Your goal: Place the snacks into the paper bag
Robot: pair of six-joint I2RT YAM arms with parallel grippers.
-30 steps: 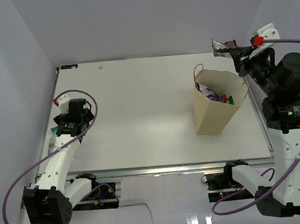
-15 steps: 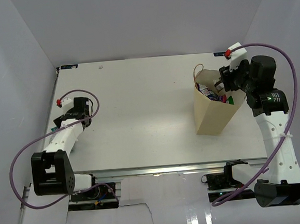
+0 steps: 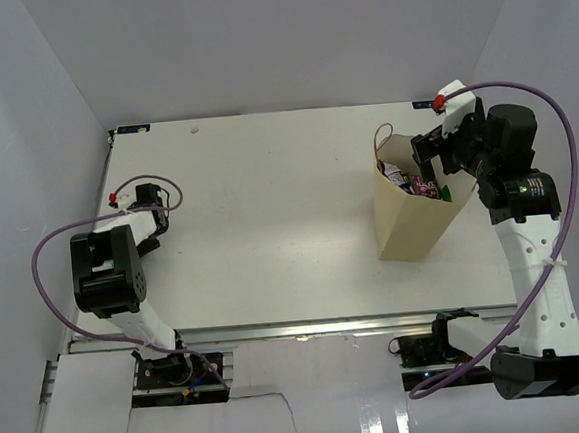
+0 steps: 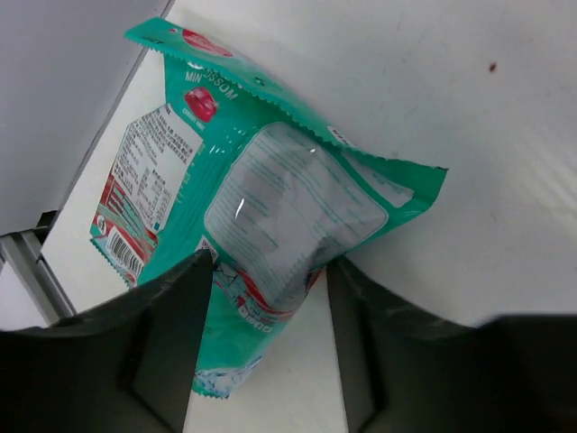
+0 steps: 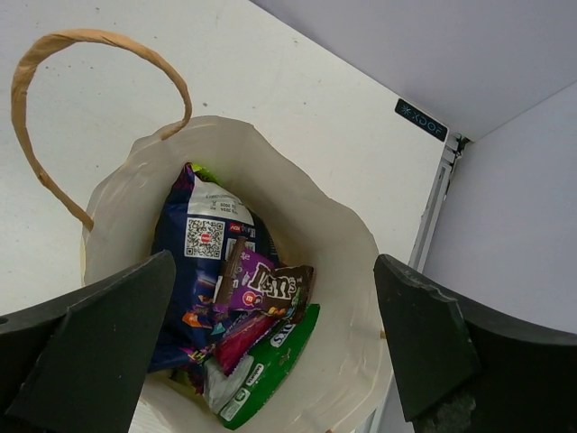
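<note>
The paper bag (image 3: pixel 409 229) stands upright at the right of the table, its loop handle (image 5: pixel 90 41) on the far-left side. Inside it lie snacks: a big purple bag (image 5: pixel 194 262), a dark purple bar (image 5: pixel 270 289) on top, a pink-red bag (image 5: pixel 239 338) and a green-white bag (image 5: pixel 270 370). My right gripper (image 3: pixel 431 160) hangs open and empty just above the bag's mouth (image 5: pixel 361 262). By the table's left edge, my left gripper (image 4: pixel 270 271) straddles the lower corner of a pale teal packet (image 4: pixel 270 180) lying flat. Its fingers (image 4: pixel 171 334) are close on either side.
The table's left edge and a metal rail (image 4: pixel 27 262) run just beside the teal packet, with the grey wall (image 4: pixel 54 90) behind. The bag stands near the table's right edge rail (image 5: pixel 437 207). A purple cable (image 3: pixel 56 245) loops round the left arm.
My right gripper carried a dark packet over the bag, opened, and the packet now lies inside. My left arm swung to the far-left edge and its jaws have narrowed around the teal packet.
</note>
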